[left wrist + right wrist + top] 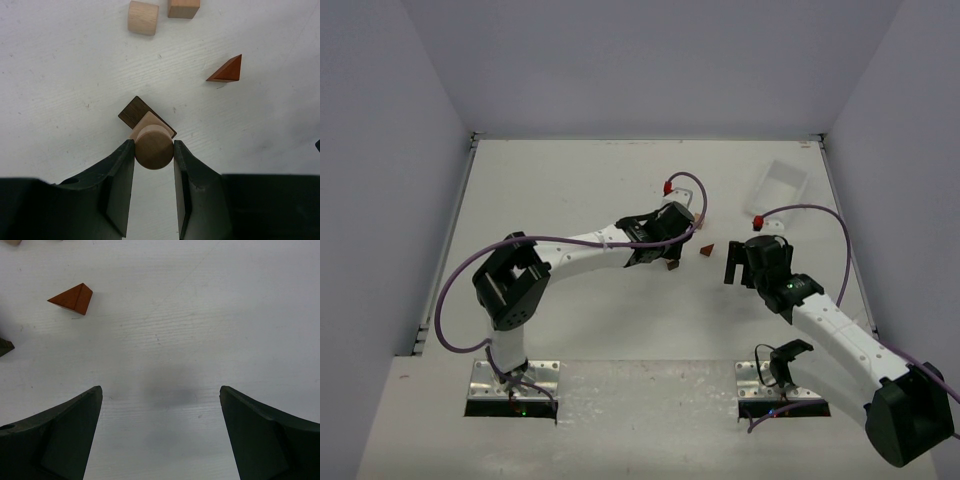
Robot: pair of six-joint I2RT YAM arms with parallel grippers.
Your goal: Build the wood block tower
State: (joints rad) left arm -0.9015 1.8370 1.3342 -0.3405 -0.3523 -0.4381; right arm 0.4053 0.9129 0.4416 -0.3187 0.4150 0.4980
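Observation:
In the left wrist view a small stack stands on the white table: a dark brown block (133, 111) at the bottom, a pale tan block (151, 124) on it, and a brown cylinder (154, 150) on top. My left gripper (154, 146) is shut on the cylinder, with both fingers touching its sides. In the top view the stack (672, 266) sits under the left gripper (668, 258). A reddish-brown wedge (227, 70) lies apart to the right and also shows in the right wrist view (74, 298). My right gripper (160, 390) is open and empty over bare table, right of the wedge (705, 250).
A pale cylinder (143, 18) and a tan cube (183, 7) lie beyond the stack. A clear plastic tray (780, 187) sits at the back right. The right gripper (738, 262) hovers near the wedge. White walls bound the table.

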